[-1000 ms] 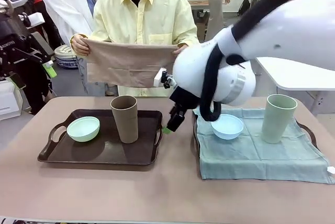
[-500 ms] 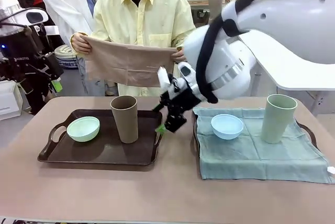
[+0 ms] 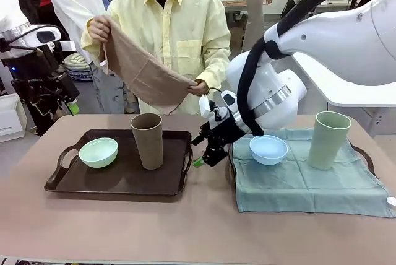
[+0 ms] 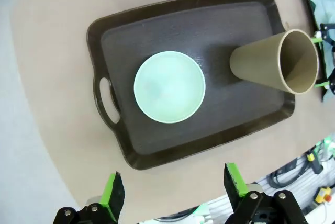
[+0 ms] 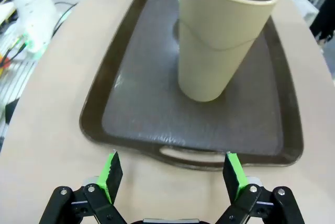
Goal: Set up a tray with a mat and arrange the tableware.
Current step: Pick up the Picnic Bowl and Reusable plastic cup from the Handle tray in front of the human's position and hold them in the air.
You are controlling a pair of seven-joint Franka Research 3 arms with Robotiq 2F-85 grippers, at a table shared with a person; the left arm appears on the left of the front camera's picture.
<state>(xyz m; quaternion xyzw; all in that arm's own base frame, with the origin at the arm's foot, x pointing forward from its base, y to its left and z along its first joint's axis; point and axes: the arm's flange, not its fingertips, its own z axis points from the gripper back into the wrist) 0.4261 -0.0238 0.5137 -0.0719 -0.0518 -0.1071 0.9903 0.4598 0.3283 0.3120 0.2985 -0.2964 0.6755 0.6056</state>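
Since a second ago the person [image 3: 167, 23] has swung the tan mat [image 3: 145, 73] from flat across the chest to a slant, with one hand [image 3: 99, 30] up high and the other hand [image 3: 199, 87] down low. My right arm has come down a little. The light blue bowl [image 3: 268, 149] was in plain sight before, and it still is now.

The right claw [image 3: 201, 158] [image 5: 171, 174] sits low over the table [image 3: 185, 234], in the gap between the two trays, just beside the dark tray [image 3: 117, 186] [image 4: 157, 30] [image 5: 141, 114]. Its jaws are spread wide with nothing between them. From its wrist view I'm looking across the tray's handle at the brown tumbler [image 3: 148, 141] [image 4: 275, 63] [image 5: 222, 35], which stands upright on the tray.

The left claw [image 3: 67, 98] [image 4: 172, 190] is up off the left end of the table, also spread apart and empty. Its camera looks down on the dark tray. The mint green bowl [image 3: 99, 152] [image 4: 169, 93] sits on the handle side, the tumbler is beside it, and they aren't touching.

On the other side, the teal mat [image 3: 303, 184] is draped over the second tray [image 3: 369, 155]. The light blue bowl and the pale green tumbler [image 3: 327, 140] stand on it, a little apart.
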